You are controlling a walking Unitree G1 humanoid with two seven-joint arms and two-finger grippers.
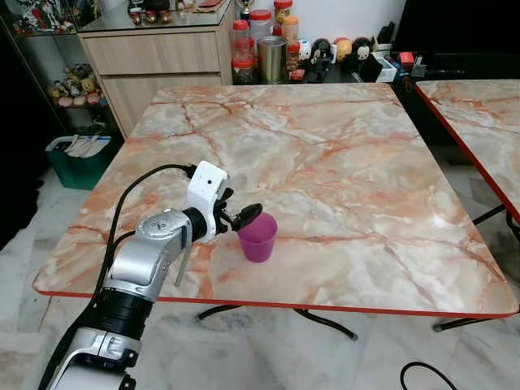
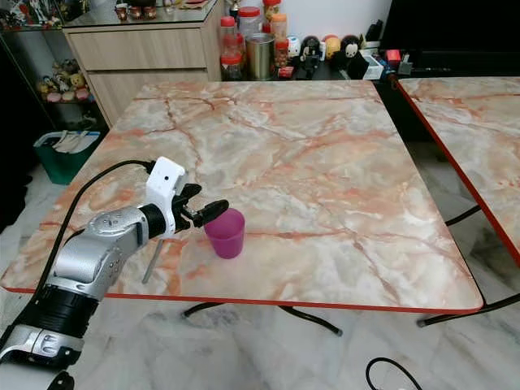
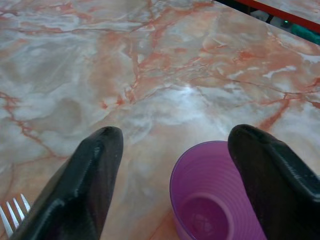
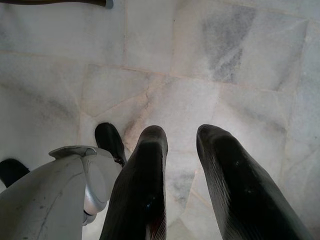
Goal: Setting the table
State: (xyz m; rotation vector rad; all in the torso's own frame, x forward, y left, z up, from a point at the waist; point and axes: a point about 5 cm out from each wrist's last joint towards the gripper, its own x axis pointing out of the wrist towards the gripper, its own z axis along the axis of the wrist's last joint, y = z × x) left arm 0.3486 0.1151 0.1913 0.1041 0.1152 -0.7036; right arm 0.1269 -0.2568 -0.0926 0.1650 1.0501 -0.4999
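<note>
From the left eye view, the left end effector (image 1: 240,216) is low over the tabletop (image 1: 341,171), near its front edge. A purple cup (image 1: 258,236) stands upright just in front of the end effector's tips and a bit below them. A fork (image 1: 183,262) lies on the tabletop under the left arm, behind the end effector.

From the right eye view, the cup sits right at the tips, and one black finger (image 2: 210,211) reaches over its rim.

From the left wrist view, the two fingers are spread wide apart. The cup (image 3: 215,200) is next to one finger (image 3: 272,180), not held. The fork tines (image 3: 12,214) peek out beside the other finger (image 3: 80,190).

From the right wrist view, the right end effector (image 4: 180,145) hangs over the floor (image 4: 200,60) with its fingers a little apart, holding nothing.
</note>
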